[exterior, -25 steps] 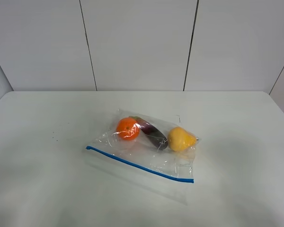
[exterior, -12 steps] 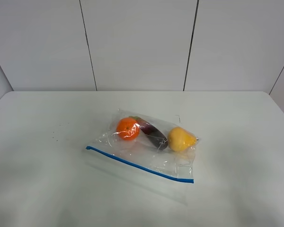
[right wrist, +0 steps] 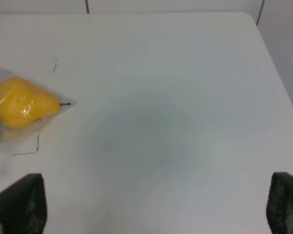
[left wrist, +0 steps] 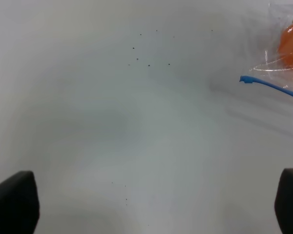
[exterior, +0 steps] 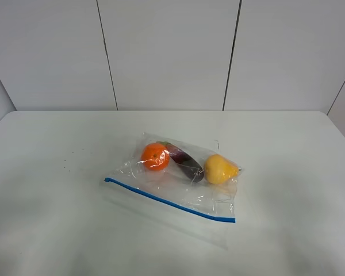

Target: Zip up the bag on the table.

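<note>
A: So, what did the room look like?
B: A white table (exterior: pixel 57 230) ran up to a pale panelled wall (exterior: pixel 167 52), with a few dark specks (left wrist: pixel 149 65) on the surface.
A: And the bag?
B: The bag (exterior: pixel 181 178) lay flat at centre frame, blue zipper strip (exterior: pixel 169 200) along its near edge; whether that was sealed, I couldn't tell.
A: The grippers?
B: The left gripper (left wrist: pixel 151 204) and right gripper (right wrist: pixel 156 204) both stood wide apart over bare table, holding and touching nothing.
</note>
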